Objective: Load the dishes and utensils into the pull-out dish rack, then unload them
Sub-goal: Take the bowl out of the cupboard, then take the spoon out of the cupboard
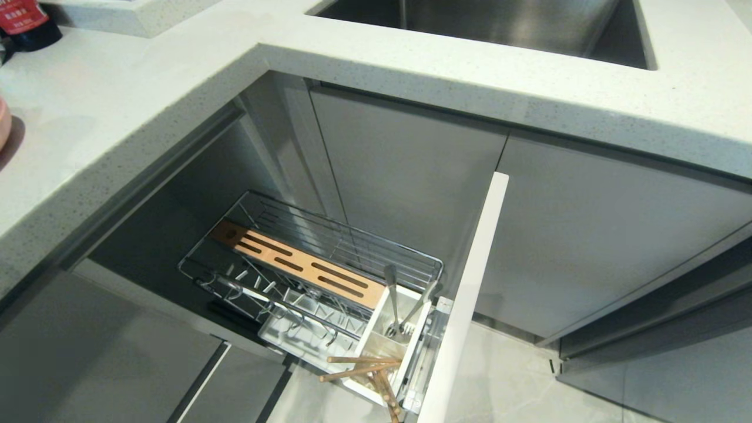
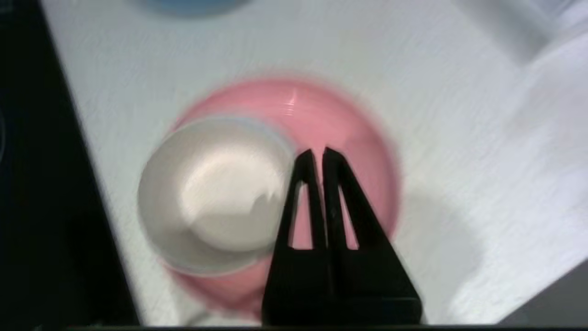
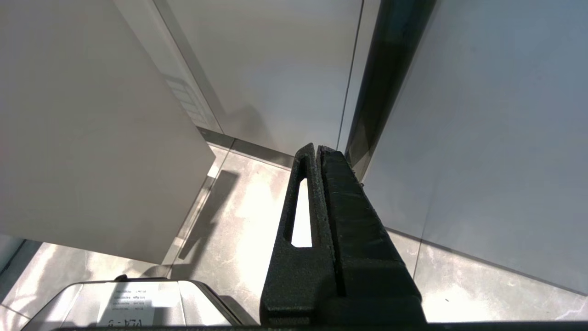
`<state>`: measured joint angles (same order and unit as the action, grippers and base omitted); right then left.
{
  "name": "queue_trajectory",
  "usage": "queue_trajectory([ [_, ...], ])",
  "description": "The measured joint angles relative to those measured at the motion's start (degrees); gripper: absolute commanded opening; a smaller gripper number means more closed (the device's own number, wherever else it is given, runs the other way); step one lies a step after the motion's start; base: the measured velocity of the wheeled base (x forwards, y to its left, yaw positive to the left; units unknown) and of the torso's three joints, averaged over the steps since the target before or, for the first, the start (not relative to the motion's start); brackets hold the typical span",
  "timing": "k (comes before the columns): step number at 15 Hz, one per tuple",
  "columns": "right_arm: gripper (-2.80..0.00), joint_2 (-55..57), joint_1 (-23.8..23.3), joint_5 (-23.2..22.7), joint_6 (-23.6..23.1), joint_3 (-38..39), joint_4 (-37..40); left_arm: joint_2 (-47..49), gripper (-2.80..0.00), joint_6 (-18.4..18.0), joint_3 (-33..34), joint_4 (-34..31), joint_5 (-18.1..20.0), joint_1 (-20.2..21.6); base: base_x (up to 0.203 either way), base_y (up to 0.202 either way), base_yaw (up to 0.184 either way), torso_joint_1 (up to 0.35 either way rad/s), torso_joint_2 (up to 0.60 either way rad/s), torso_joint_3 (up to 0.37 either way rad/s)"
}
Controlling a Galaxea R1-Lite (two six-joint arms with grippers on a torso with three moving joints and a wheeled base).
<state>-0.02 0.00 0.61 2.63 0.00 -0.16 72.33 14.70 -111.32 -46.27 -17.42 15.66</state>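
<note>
In the left wrist view a pale-pink plate lies on the white counter with a small white bowl standing on one side of it. My left gripper hovers over the plate beside the bowl, shut and holding nothing. The head view shows the pull-out dish rack drawn out below the counter. Its white caddy holds silver utensils and wooden chopsticks. My right gripper hangs shut and empty near the floor by the cabinets.
The rack's front panel juts out to the rack's right. A steel sink sits in the counter above. A red-labelled bottle stands far left. A blue dish edge lies beyond the pink plate.
</note>
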Motion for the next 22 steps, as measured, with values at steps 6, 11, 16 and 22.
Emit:
queue_trajectory([
  [6,-2.80,0.0,0.0,0.0,0.0,0.0,0.0,-3.3,-2.80,13.3,2.0,14.7,-0.3,-13.5,0.000,0.000,0.000,0.000,0.00,0.000],
  [11,-2.80,0.0,0.0,0.0,0.0,0.0,0.0,-4.3,-2.80,17.7,4.9,15.9,-0.3,-25.5,0.000,0.000,0.000,0.000,0.00,0.000],
  [16,-2.80,0.0,0.0,0.0,0.0,0.0,0.0,-4.7,-2.80,17.7,8.8,16.0,-0.8,-37.3,0.000,0.000,0.000,0.000,0.00,0.000],
  [22,-2.80,0.0,0.0,0.0,0.0,0.0,0.0,-3.4,-2.80,11.8,18.0,16.0,-5.6,-52.2,0.000,0.000,0.000,0.000,0.00,0.000],
])
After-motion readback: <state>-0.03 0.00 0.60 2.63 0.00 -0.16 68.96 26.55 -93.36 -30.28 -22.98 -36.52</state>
